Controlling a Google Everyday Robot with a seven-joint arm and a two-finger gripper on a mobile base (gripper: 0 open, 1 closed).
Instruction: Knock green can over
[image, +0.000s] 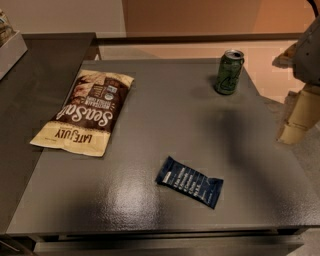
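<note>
L to R: bag (82, 112) lies flat on the left of the surface (150, 145). Bar (190, 181) lies flat near the front-middle. Can (229, 72) stands upright near the far right corner. My claw (295, 122) hangs off the right edge, over the floor.

Risks, imo:
- Can sits close to the far & right edges. A hard shove could send it rolling off the back instead of just tipping it.
- If I hit too low, it prob slides upright w/o falling, so contact should be near the top rim.
- If I come in low from where I am, I could clip the surface edge before I reach the can.
- Bag & bar are well apart from the can, so they're only at risk if it rolls their way.

Can vs claw: the can is left of the claw & farther back, well apart, w/ only bare surface between. No contact yet. The claw is wide apart.
</note>
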